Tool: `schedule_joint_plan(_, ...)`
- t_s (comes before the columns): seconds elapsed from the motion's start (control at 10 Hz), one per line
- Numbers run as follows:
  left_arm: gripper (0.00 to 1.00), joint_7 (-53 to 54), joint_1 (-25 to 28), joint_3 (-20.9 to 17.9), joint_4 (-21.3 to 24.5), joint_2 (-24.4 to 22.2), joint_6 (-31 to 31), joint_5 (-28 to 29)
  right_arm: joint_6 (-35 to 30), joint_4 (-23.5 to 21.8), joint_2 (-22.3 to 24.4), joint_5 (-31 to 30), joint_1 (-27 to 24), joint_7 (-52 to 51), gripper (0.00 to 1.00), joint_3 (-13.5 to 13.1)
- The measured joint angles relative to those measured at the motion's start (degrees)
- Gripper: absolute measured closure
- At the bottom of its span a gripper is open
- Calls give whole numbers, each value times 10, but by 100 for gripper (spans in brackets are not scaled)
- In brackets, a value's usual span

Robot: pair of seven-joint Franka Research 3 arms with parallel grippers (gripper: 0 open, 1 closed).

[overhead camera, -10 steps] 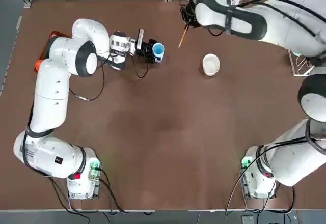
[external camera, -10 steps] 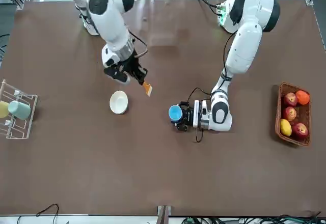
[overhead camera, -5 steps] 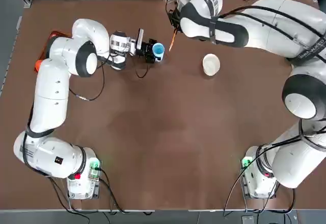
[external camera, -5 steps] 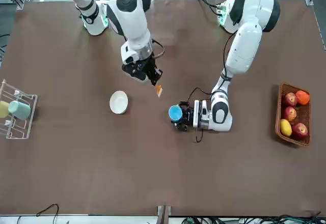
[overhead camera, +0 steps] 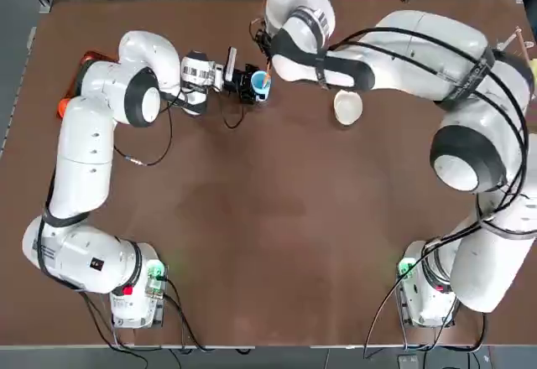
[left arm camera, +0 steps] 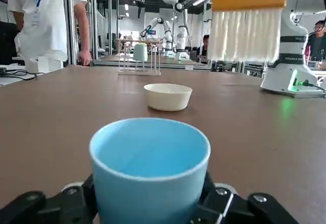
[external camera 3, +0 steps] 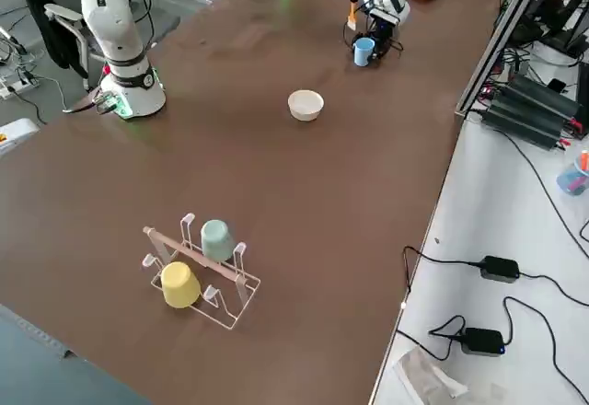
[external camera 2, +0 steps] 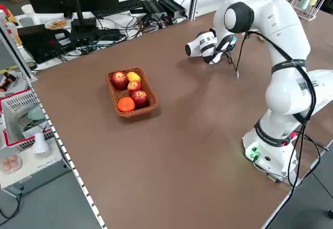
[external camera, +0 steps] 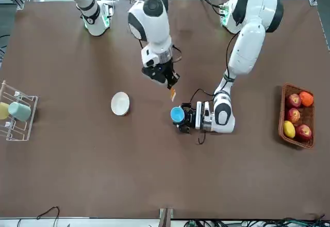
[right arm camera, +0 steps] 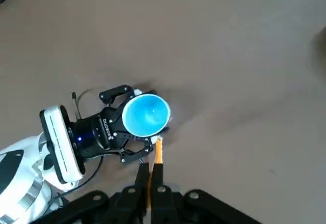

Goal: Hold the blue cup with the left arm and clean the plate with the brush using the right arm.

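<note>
Front view, centre: left gripper [external camera: 186,117] clenched on upright blue cup [external camera: 177,114]. Right gripper [external camera: 166,77] pinches brush [external camera: 172,93], tip just above cup. Plate [external camera: 120,103] left of centre, apart.

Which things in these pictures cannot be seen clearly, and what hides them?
- Top view: the right gripper and most of the brush lie under the right arm's wrist.
- Left side view: the blue cup is mostly hidden behind the left arm.
- Left wrist view: the left gripper's fingers are partly cut off by the picture's edge.
</note>
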State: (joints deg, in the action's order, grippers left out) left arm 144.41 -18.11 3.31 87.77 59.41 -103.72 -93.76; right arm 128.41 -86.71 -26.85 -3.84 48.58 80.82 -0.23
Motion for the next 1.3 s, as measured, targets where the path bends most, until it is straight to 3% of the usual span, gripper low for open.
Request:
schedule_joint_plan(0.4,28,0,0,0,0,0,0,0,10,32,-33,-15,3,11,95,-2)
schedule_joint_plan(1.3,26,0,0,0,0,0,0,0,65,44,-67,-27,2,18,95,-34)
